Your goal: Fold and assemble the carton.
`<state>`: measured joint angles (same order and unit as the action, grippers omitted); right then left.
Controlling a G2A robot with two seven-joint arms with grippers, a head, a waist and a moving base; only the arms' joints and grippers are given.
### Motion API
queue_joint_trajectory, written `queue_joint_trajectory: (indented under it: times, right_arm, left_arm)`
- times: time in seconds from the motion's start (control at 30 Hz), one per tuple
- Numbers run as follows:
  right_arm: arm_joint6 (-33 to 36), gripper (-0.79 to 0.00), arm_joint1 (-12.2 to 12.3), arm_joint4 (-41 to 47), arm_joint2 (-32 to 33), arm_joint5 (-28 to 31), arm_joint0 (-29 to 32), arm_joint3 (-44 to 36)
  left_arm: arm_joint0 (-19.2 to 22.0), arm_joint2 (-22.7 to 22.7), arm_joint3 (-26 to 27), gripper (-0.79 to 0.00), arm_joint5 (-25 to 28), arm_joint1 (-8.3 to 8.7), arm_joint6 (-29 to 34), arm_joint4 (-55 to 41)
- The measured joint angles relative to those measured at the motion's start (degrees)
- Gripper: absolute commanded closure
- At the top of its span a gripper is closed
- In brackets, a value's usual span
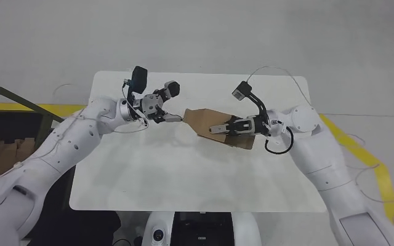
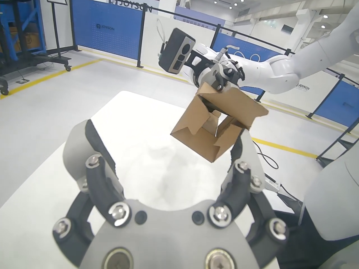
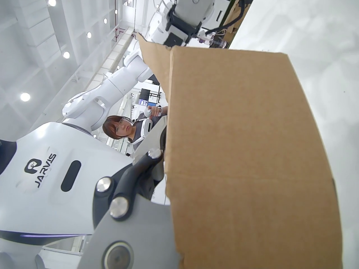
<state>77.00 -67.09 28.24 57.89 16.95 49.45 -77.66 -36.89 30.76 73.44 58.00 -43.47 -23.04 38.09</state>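
A brown carton (image 1: 206, 120) hangs partly unfolded over the middle of the white table (image 1: 184, 178), with loose flaps pointing toward the left arm. My right gripper (image 1: 223, 128) is shut on one of its walls; in the right wrist view one finger (image 3: 153, 141) lies against the carton (image 3: 246, 141) and the other is hidden behind the cardboard. My left gripper (image 1: 173, 117) stands open just left of the carton's pointed flap. In the left wrist view its fingers (image 2: 87, 141) are spread wide, the carton (image 2: 207, 124) lies just beyond them, and the right gripper (image 2: 221, 85) clamps the far side.
Bare table surface lies in front of and behind both arms. Yellow floor tape (image 1: 345, 141) runs past the table's sides. Cardboard boxes (image 1: 9, 154) sit on the floor at the far left. A thin cable (image 1: 277, 71) loops above the right wrist.
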Motion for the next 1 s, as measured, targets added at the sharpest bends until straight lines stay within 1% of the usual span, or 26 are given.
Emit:
queue_joint_trajectory:
  times: [0.13,0.33,0.5,0.6,0.63,0.67,0.8,0.87,1.0]
  right_arm:
    - [-1.38,0.000,0.05,-2.18,-0.25,-0.54,-0.19,-0.27]
    - [-5.48,0.000,0.42,-7.54,0.17,-2.72,-0.13,-0.37]
    - [-8.31,0.000,0.66,-11.45,0.02,-5.08,0.39,-1.79]
    - [-9.32,0.000,0.67,-12.80,-0.34,-6.15,0.44,-2.78]
    - [-9.53,0.000,0.67,-13.12,-0.49,-6.39,0.43,-3.11]
    - [-9.74,0.000,0.66,-13.58,-0.68,-6.71,0.39,-3.55]
    - [-10.20,0.000,0.61,-14.55,-1.32,-7.47,0.36,-4.64]
    - [-10.29,0.000,0.56,-14.60,-1.65,-7.58,0.33,-4.83]
    - [-10.18,0.000,0.44,-13.53,-1.99,-6.95,0.31,-4.95]
  left_arm:
    - [-0.40,1.03,0.21,-0.785,0.00,0.21,0.43,-0.98]
    - [-1.12,3.11,-0.08,-0.785,0.00,0.92,2.04,-2.91]
    - [-0.83,4.33,2.04,-0.785,0.00,1.44,7.81,-5.24]
    - [-0.51,4.74,3.07,-0.785,-0.66,1.46,12.91,-5.77]
    - [-0.37,4.82,3.45,-0.785,-1.44,1.38,14.52,-5.89]
    - [-0.05,5.09,4.09,-0.785,-3.37,1.24,16.56,-5.50]
    - [-0.34,5.42,6.21,-0.785,-10.13,0.50,19.92,-3.26]
    - [-0.31,5.33,6.40,-0.785,-12.36,-0.03,21.35,-2.52]
    - [-0.40,5.31,5.89,-0.785,-14.21,-0.92,23.17,-2.25]
